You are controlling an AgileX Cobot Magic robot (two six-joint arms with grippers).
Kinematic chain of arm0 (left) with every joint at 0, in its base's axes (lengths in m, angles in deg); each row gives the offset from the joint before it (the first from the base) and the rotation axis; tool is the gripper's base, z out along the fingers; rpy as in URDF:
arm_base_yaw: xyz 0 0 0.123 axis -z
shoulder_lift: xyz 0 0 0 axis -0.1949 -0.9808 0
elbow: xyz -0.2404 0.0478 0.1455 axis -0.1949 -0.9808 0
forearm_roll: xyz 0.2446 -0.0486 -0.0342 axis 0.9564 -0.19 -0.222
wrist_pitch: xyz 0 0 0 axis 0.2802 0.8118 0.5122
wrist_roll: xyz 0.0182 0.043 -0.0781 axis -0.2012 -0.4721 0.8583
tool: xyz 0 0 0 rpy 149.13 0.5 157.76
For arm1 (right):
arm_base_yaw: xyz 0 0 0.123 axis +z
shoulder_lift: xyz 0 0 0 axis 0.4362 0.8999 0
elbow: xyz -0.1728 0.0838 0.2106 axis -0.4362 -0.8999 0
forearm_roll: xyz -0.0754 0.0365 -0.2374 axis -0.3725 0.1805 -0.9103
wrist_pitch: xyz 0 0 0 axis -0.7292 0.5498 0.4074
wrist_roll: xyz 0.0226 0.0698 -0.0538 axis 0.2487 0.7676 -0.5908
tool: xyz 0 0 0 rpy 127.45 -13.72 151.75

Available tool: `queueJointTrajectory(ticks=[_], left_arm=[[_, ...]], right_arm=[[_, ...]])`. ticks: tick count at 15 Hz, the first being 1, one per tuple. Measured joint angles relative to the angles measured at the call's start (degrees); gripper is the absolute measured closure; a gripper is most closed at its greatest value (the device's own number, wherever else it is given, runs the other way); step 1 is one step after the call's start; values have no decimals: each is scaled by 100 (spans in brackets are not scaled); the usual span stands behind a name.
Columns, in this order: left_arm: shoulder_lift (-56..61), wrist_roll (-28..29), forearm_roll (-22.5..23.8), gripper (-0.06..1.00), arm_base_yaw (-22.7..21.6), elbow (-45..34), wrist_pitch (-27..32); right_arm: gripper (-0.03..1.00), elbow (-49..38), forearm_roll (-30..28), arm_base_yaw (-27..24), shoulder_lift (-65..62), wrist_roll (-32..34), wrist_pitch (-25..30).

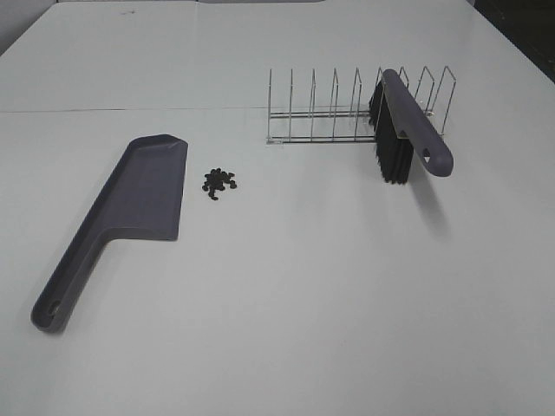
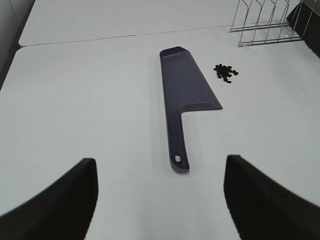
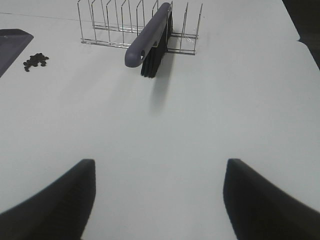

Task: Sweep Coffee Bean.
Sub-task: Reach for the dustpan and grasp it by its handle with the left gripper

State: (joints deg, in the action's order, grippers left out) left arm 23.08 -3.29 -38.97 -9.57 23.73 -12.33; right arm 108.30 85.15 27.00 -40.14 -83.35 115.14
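Observation:
A small pile of dark coffee beans (image 1: 218, 181) lies on the white table just right of the grey-purple dustpan (image 1: 130, 208), which lies flat with its handle toward the front left. The beans (image 2: 225, 72) and dustpan (image 2: 182, 95) also show in the left wrist view. A brush (image 1: 406, 128) with a grey-purple handle and black bristles leans in a wire rack (image 1: 347, 108). The brush (image 3: 150, 37) and beans (image 3: 36, 61) show in the right wrist view. My left gripper (image 2: 159, 200) and right gripper (image 3: 157, 200) are open and empty, back from these things. Neither shows in the exterior view.
The white table (image 1: 303, 303) has a seam running across at the back. The wire rack has several empty slots left of the brush. A dark area lies past the table's far right corner (image 1: 520, 26).

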Motion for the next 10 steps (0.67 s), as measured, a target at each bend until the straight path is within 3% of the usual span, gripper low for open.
queueJointTrajectory(ticks=[10], left_arm=[[0,0,0,27,0,0,0]], right_arm=[[33,0,0,0,0,0,0]])
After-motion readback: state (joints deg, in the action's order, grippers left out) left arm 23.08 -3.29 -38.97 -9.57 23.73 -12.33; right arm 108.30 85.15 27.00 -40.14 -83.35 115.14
